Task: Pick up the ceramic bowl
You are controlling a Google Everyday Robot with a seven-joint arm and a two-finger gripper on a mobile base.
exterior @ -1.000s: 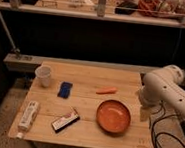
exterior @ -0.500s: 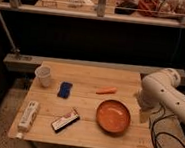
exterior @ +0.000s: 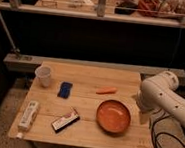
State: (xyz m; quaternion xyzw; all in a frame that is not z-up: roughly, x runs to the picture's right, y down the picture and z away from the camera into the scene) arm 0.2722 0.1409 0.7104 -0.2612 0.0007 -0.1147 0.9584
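We are recording, on the wooden table [exterior: 93, 74]: white cup [exterior: 44, 75], blue sponge [exterior: 64, 89], carrot [exterior: 106, 90], white box [exterior: 29, 115], dark packet [exterior: 64, 120].

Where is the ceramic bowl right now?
In the camera view, the ceramic bowl sits front-right on the table, near the carrot; the gripper hangs just right of it.

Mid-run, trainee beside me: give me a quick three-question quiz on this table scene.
1. True or false: the gripper hangs beside the ceramic bowl, near the table's right edge as the camera sees it.
2. Which lies nearest the white cup? A) blue object B) carrot C) ceramic bowl
3. Fill in: the dark snack bar lies between the white box and the ____.
Key: 1 true; 2 A; 3 ceramic bowl.
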